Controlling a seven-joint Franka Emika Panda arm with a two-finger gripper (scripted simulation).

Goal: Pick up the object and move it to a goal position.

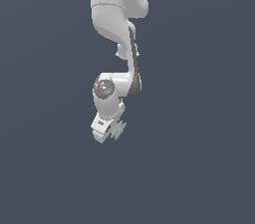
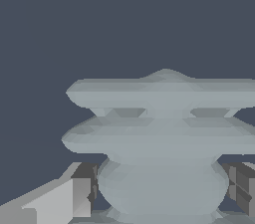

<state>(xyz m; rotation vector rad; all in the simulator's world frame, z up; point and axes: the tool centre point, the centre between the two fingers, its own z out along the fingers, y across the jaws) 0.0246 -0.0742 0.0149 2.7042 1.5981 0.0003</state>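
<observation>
I read the pickup as done: my hand point(image 1: 105, 131) is pinching the object point(image 1: 118, 129), fingers point(image 2: 79, 193) against its sides. No goal marker shows, so carrying it there remains.

Matt pale grey-blue ribbed object point(image 2: 164, 138); smooth glossy white arm point(image 1: 113, 19); dark grey finger pads point(image 2: 84, 188).

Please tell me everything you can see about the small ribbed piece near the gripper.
The ribbed piece is pale grey-blue with a matte, plastic-like look: a short rod with a rounded body and several thin, wide fins stacked along it. In the wrist view it fills the space between the two dark finger pads, which sit at either side of its body. In the exterior view it sticks out beside the gripper, toward that view's right. Contact can be confirmed.
</observation>
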